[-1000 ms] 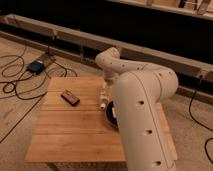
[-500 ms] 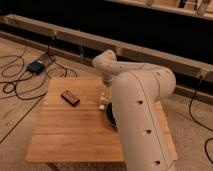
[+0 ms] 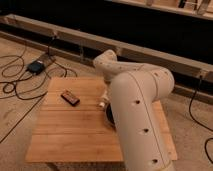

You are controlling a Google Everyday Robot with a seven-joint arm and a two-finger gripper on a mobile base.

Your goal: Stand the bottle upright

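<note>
Wooden table (image 3: pixel 65 135), brown bar (image 3: pixel 70 97) left of centre, gripper's white finger showing just beside the white arm (image 3: pixel 137 115), near a black bowl (image 3: pixel 108 119), rest of the gripper hidden behind that arm over the table's right side, grip impossible to tell

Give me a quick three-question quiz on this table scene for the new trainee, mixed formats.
1. True or false: the brown bar lies on the floor.
2. In the camera view, what lies left of the gripper's white finger on the wooden table? A) the brown bar B) a mug C) a plate
3. Fill in: the gripper is ___ behind the robot's white arm.

Key: 1 false, it is on the table. 2 A. 3 partly hidden, one finger can be seen.
</note>
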